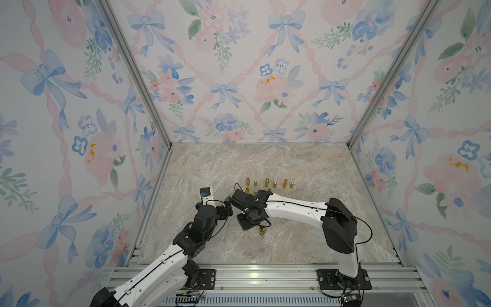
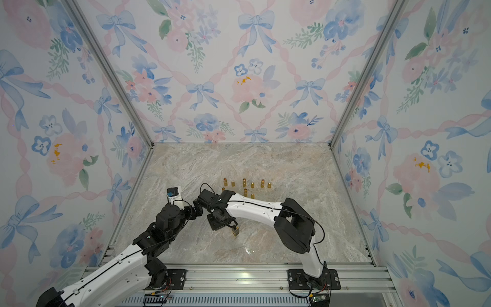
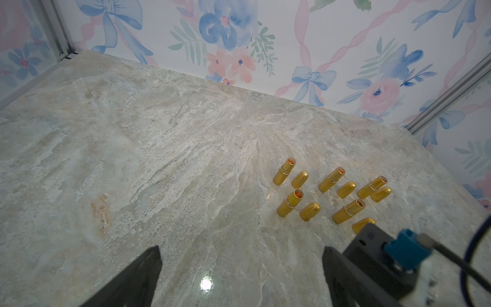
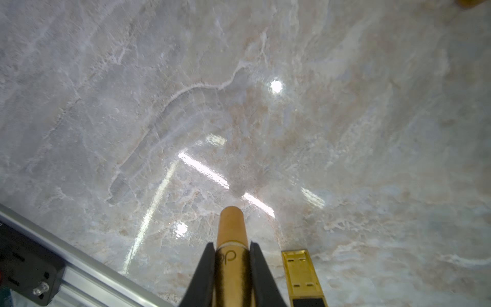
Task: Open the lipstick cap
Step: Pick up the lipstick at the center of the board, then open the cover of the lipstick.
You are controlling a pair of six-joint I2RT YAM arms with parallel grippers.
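We note the right gripper (image 4: 232,245) clamped on a gold lipstick (image 4: 231,224), at near centre. Left gripper (image 3: 241,252) gapes empty, just left

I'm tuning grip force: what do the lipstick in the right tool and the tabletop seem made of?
The lipstick: gold metal or metallised plastic, hard to tell; the gripped part is glossy and mirror-dark, the far end satin. The tabletop: polished marble or marble-look laminate; grey-beige veining with sharp lamp glare.
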